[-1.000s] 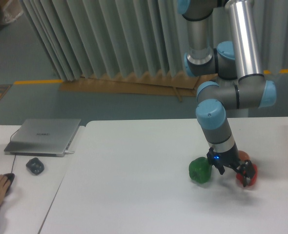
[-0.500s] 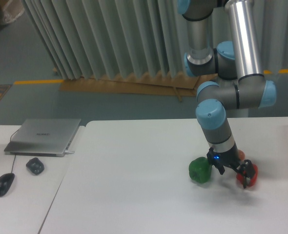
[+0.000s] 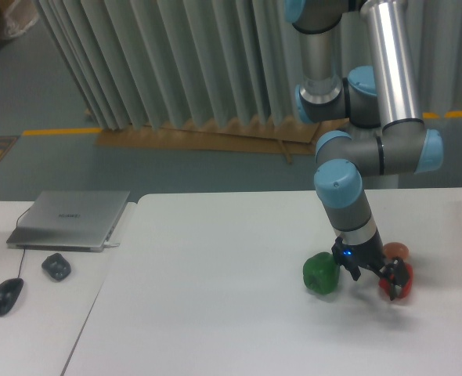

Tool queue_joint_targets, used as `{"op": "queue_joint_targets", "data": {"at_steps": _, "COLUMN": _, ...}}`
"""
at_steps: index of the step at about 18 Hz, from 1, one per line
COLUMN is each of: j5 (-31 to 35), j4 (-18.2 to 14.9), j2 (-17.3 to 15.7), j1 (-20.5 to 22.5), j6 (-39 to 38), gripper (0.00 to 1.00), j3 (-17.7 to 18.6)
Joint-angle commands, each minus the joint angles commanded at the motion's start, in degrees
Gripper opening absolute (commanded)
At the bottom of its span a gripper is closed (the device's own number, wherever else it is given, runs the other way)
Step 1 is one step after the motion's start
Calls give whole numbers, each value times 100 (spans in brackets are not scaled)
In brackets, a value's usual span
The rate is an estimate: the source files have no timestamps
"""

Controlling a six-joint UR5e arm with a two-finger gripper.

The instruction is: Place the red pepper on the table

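I have the large white matte tabletop [image 3: 215, 313] filling the lower part of my view. Taking the green bell pepper [image 3: 322, 272] as my landmark, it sits on the table's right half, towards the near side. Just to its right lies the small bright red rounded pepper [image 3: 394, 284]; I cannot tell whether it is resting on the surface or sitting just above it. Behind that one, slightly farther from me, a pale orange-pink rounded ball [image 3: 395, 251] rests on the table. Everything to the left of the green pepper, up to the table's left edge, is plain white surface.
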State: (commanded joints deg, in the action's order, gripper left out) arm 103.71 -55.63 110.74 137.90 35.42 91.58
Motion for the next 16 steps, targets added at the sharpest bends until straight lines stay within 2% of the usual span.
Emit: {"op": "queue_joint_targets", "data": {"at_steps": 16, "j5": -176, "j4": -18, "j2": 18, "j1": 18, "j6": 9, "gripper": 100, "j3": -272}}
